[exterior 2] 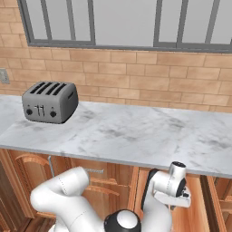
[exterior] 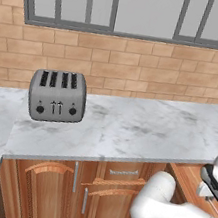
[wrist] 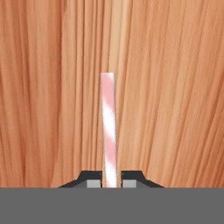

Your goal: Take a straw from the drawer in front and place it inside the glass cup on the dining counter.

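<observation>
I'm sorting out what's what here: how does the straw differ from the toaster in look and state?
The straw is a thin tube striped pink and white; the toaster is a boxy grey appliance with four slots and dark knobs. The straw is pinched between the tool's fingertips over a wooden surface; the toaster rests untouched on the marble worktop. Nothing plain is shared.

Between the end effector's [wrist: 112, 183] dark matt tips, the straw [wrist: 109, 127] looks smooth, pink-and-white striped. Beyond it lies streaky, satiny brown wood [wrist: 175, 96]. The worktop [exterior: 127, 129] is polished grey-veined marble; the toaster [exterior: 57, 96] brushed grey metal; the wall [exterior: 139, 65] rough brick.
</observation>
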Robot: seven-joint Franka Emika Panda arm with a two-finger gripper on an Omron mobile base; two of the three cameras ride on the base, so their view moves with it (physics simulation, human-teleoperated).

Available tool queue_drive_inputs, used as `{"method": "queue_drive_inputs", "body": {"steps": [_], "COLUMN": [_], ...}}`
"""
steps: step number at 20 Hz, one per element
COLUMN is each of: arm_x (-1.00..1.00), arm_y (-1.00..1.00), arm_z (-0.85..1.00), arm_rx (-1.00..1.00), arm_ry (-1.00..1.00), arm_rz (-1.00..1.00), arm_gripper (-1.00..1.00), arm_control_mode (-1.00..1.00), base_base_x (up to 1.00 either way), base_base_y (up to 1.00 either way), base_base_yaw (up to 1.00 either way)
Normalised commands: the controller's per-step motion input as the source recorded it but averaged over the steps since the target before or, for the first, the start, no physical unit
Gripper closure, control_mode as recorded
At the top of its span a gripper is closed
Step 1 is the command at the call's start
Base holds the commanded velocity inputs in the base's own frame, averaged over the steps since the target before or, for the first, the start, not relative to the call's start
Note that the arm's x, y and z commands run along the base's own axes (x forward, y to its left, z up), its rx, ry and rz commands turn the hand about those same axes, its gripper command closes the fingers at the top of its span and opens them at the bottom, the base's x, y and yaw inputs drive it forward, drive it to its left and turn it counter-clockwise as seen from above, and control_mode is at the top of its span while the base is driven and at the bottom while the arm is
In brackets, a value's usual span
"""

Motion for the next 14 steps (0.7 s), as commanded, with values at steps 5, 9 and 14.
{"method": "queue_drive_inputs", "body": {"steps": [5,9,14], "arm_x": [0.00,-0.04,-0.05], "arm_y": [0.00,0.00,0.00], "arm_z": [0.29,0.26,0.31], "arm_rx": [0.00,0.00,0.00], "arm_ry": [-0.02,0.00,0.00], "arm_rz": [0.00,0.00,0.00], "arm_gripper": [1.00,1.00,1.00], "arm_control_mode": [-1.00,-1.00,-1.00], "base_base_x": [0.00,0.00,0.00], "base_base_y": [0.00,0.00,0.00], "base_base_yaw": [0.00,0.00,0.00]}}
